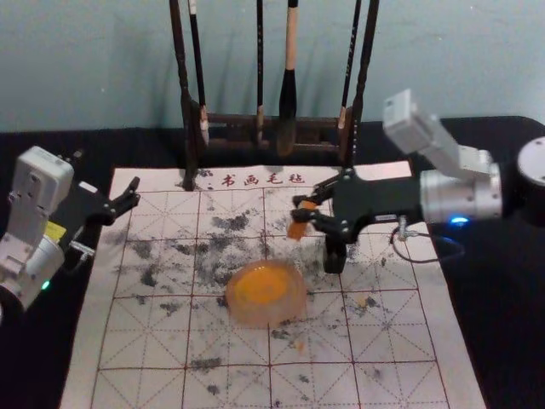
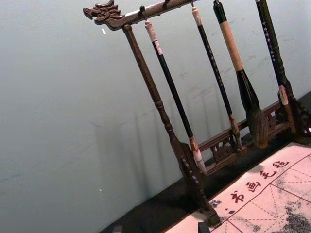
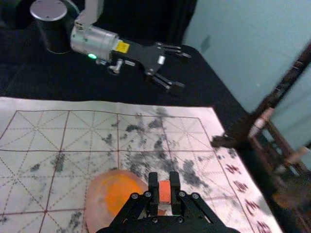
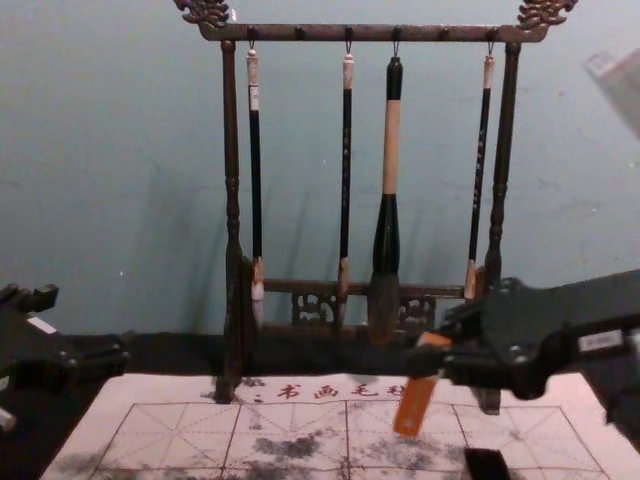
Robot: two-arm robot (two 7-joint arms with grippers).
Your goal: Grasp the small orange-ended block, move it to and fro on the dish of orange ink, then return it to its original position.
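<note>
The right gripper (image 1: pixel 300 210) over there has the orange block (image 1: pixel 298 229) pinched between its tips, slanting over the gridded mat, just beyond the dish (image 1: pixel 295 312) of orange ink. Across at the mat's left edge, the left gripper (image 1: pixel 134 193) hangs with fingers spread. Brushes dangle from the dark rack (image 1: pixel 232 120) behind.

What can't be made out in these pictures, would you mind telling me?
- Block's gripped part, head view: hidden by the fingers of the right hand.
- Block's underside, chest view: turned away, so any ink there can't be told.
- Black object, chest view: cut off by the bottom edge; I can't say what it is.
- Rack's top, head view: cut off by the top edge.
- Marks on the middle thin brush, chest view: too small to read.
</note>
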